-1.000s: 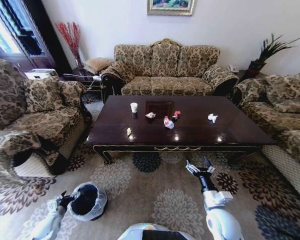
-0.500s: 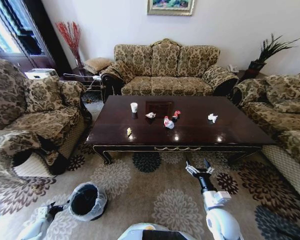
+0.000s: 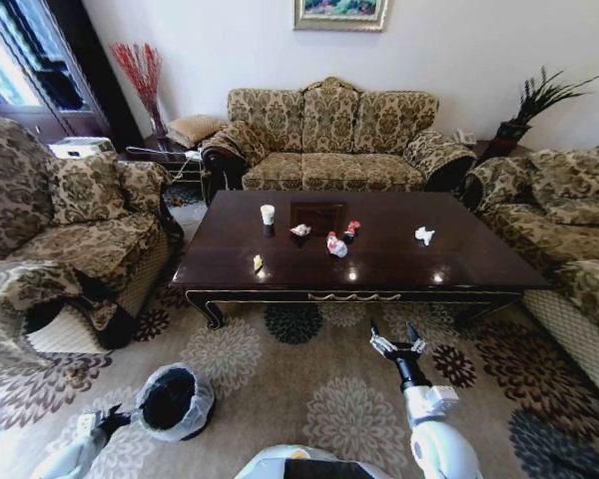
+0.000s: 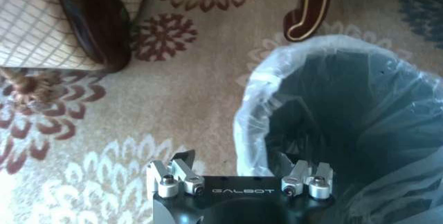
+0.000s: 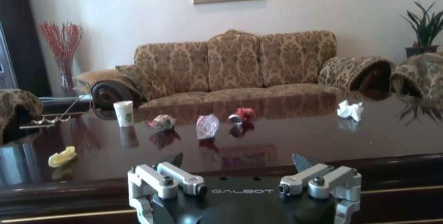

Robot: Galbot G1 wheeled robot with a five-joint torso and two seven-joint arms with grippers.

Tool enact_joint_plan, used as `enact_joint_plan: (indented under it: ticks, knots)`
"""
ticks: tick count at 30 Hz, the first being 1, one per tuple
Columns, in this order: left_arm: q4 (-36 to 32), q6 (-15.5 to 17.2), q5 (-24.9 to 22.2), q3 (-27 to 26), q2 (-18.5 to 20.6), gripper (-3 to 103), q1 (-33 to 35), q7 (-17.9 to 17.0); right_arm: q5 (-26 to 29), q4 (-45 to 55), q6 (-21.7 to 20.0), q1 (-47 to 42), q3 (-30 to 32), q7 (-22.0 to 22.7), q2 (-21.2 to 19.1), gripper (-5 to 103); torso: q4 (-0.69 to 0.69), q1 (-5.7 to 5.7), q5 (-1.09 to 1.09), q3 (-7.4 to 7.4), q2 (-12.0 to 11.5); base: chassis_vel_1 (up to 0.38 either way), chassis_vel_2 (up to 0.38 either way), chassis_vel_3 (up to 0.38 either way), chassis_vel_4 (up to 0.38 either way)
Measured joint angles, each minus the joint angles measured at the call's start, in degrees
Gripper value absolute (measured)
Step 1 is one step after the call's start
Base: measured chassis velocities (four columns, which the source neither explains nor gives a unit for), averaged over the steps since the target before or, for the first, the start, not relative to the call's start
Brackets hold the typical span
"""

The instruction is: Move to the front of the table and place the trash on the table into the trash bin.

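The table (image 3: 399, 269) stands ahead, across the carpet. Its trash lies spread out: a white paper cup (image 3: 268, 214), a crumpled wrapper (image 3: 300, 230), a clear plastic wrapper, a red wrapper (image 3: 352, 229), a white tissue (image 3: 424, 236) and a yellow scrap (image 3: 258, 262). The right wrist view shows the cup (image 5: 124, 113), clear wrapper, tissue (image 5: 350, 109) and scrap (image 5: 62, 156). The trash bin (image 3: 173, 401) sits on the carpet at my lower left. Beside its rim (image 4: 258, 105), my left gripper (image 3: 108, 419) is open and empty. My right gripper (image 3: 397, 342) is open and empty, short of the table's front edge.
Patterned sofas flank the table: an armchair (image 3: 80, 220) on the left, a three-seater (image 3: 329, 140) behind, another sofa (image 3: 569, 230) on the right. Open flowered carpet (image 3: 299, 379) lies between me and the table. A carved table leg (image 4: 308, 6) stands near the bin.
My left gripper has drawn back from the bin's rim toward the lower left. The right gripper has sunk slightly. Table and trash are unmoved.
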Motion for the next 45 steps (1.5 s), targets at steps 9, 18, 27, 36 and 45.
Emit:
enact_joint_plan:
  ticks: [9, 18, 27, 36, 45]
  knots:
    - [10.42, -3.73, 5.19, 1.26, -1.61, 81, -7.85, -0.26, 0.08, -0.01, 0.03, -0.91, 0.41, 0.00, -0.31, 100, 0.01, 0.00, 0.01, 0.00, 0.00, 0.000, 0.000, 0.000, 0.000]
    - [13.90, -4.11, 6.99, 1.38, -2.10, 53, -11.06, -1.72, 0.75, 0.21, 0.28, -1.89, 0.76, 0.00, -0.39, 100, 0.02, 0.00, 0.00, 0.00, 0.00, 0.000, 0.000, 0.000, 0.000]
    - [16.00, -4.13, 8.96, 1.35, -1.99, 20, -13.12, -2.07, 1.23, -0.06, 0.51, -1.92, 0.97, 0.02, -0.39, 100, 0.02, 0.01, -0.01, 0.00, 0.00, 0.000, 0.000, 0.000, 0.000]
    - [16.28, -3.98, 10.13, 1.38, -1.88, 2, -13.59, -1.60, 1.50, -0.37, 0.40, -1.27, 0.98, 0.07, -0.48, 100, 0.01, 0.00, 0.00, 0.00, 0.00, 0.000, 0.000, 0.000, 0.000]
    - [13.79, -3.91, 7.91, 0.71, -2.10, 2, -11.58, -0.86, 2.14, -0.55, 0.33, -0.94, 1.13, 0.20, -0.60, 100, 0.00, 0.01, -0.06, 0.00, 0.00, 0.000, 0.000, 0.000, 0.000]
